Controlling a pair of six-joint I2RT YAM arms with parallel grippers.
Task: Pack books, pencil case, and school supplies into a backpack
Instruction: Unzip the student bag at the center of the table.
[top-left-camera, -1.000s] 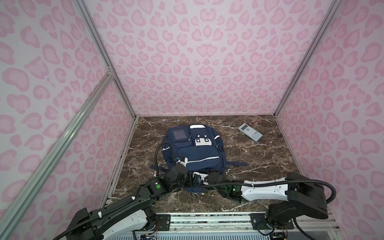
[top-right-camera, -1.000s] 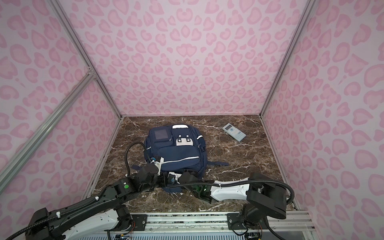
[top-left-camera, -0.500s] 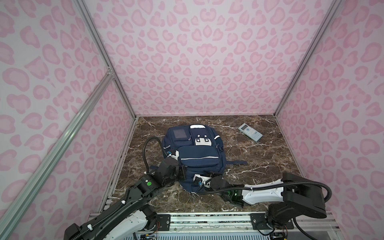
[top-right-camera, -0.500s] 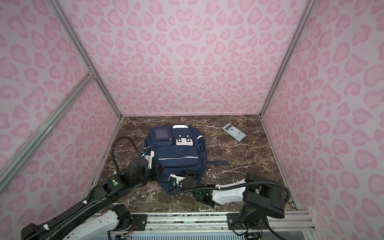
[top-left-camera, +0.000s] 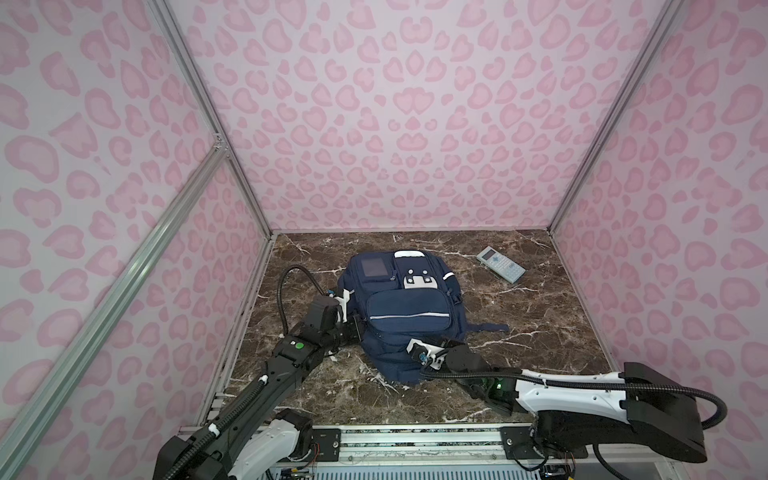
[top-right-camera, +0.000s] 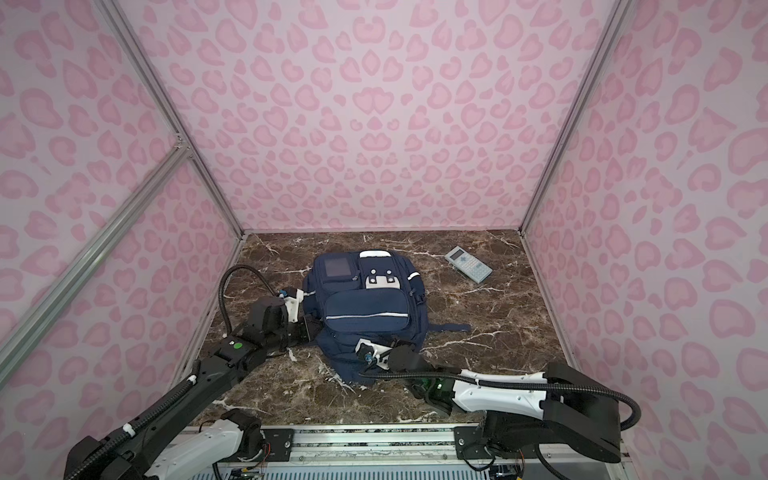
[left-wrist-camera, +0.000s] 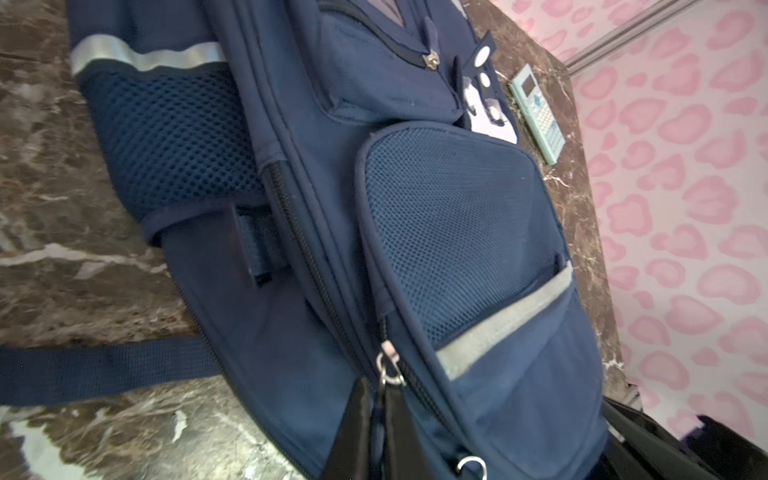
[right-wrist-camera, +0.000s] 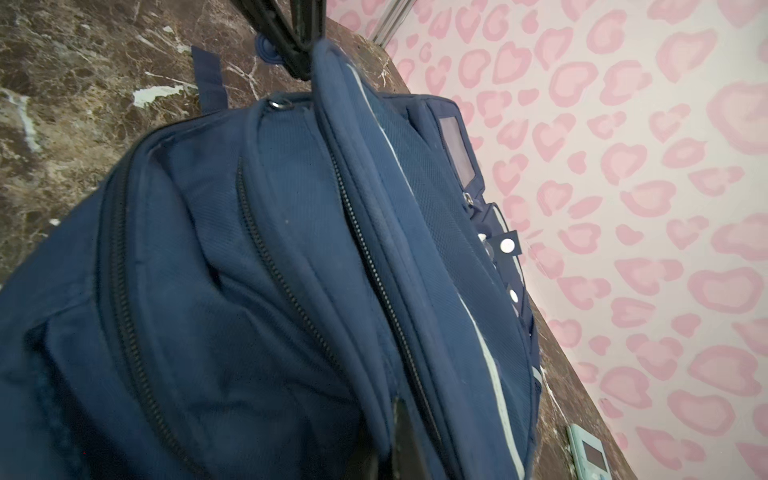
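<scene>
**Zip work on the backpack, 2 arms on it, calculator not packed yet**

Left gripper (left-wrist-camera: 379, 401) is clamped tight on the zipper pull (left-wrist-camera: 388, 372) on the side of the backpack (top-left-camera: 409, 307), which lies flat near the middle of the marble table (top-left-camera: 540, 332). My take: drag the pull along the line of the track, low and steady. Yank it up off the fabric and the slider will probably snag on the curve. Right gripper (right-wrist-camera: 397, 432) is at the near end of the bag, pinching the edge of a pocket flap. It should brace that end so the bag doesn't slide with the pull. Calculator (top-left-camera: 500, 264) sits far right, well apart from the bag. No books or pencil case showing in any view.
</scene>
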